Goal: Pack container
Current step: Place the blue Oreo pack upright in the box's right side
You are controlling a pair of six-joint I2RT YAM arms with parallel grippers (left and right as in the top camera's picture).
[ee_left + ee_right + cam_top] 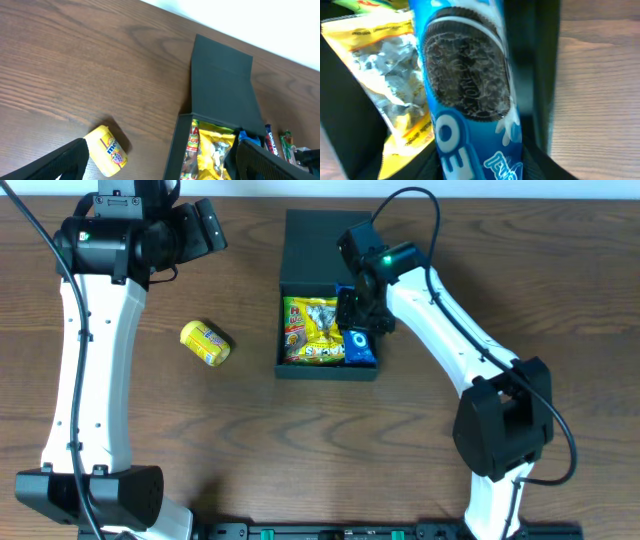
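Observation:
The dark teal container (285,330) stands open at the table's middle, its flap lid (318,245) folded back. It also shows in the left wrist view (222,80). Inside lie a yellow snack packet (312,330) and a blue Oreo packet (360,346). My right gripper (362,312) is down in the container's right side and shut on the Oreo packet (465,90), with the yellow packet (390,85) to its left. My left gripper (205,225) is open and empty, high at the back left. A yellow Mentos tub (205,343) lies on the table left of the container.
In the left wrist view the Mentos tub (106,150) lies between my left fingers and the container's wall (172,150). Thin red and green packets (280,142) show by the container's right side. Bare wood table (600,100) lies right of the container.

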